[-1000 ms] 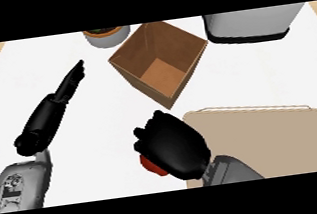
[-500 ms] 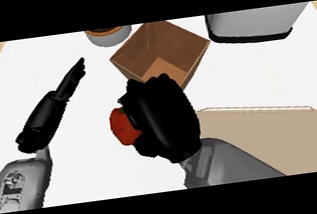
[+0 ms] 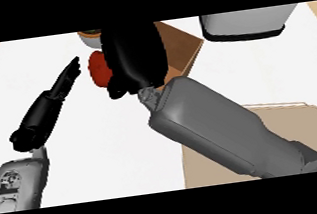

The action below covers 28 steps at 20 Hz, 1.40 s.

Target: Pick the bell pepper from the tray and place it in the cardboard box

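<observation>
The red bell pepper (image 3: 98, 69) is in the robot's right hand (image 3: 136, 50). The black fingers curl around it and hide most of it, so only its left side shows, red against the white counter (image 3: 276, 73). The pepper is up off the tray (image 3: 298, 123) and well apart from it, at the far side of the counter. It shows at the left edge of the brown cardboard box (image 3: 186, 50). The hand covers most of the box, and I cannot tell if the pepper is over the opening or just beside it. The grey right forearm (image 3: 224, 130) crosses over the beige tray at the lower right. The left hand (image 3: 43, 114) rests at the left of the view, with its fingers (image 3: 68, 76) straight and narrow, holding nothing. Behind the box stands a white appliance (image 3: 244, 24), and a small white vessel (image 3: 89, 34) shows at the far edge.
</observation>
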Each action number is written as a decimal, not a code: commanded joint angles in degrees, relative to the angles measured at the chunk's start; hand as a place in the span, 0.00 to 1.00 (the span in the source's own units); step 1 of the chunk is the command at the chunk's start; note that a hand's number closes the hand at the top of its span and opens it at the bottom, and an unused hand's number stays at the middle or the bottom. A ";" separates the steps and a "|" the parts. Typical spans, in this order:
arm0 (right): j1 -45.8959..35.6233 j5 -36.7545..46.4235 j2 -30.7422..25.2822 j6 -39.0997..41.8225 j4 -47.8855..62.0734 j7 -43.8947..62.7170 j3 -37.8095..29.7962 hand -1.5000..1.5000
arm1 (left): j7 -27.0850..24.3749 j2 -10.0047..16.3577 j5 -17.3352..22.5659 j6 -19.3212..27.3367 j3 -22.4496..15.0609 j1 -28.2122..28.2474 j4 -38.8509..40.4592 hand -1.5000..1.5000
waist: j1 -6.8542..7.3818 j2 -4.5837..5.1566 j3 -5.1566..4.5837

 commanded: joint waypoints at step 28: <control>-3.51 -33.31 -0.09 5.06 24.36 -38.02 -33.49 0.00 | -0.55 0.66 0.36 -0.52 1.83 2.99 -1.77 0.50 | -1.87 0.18 0.37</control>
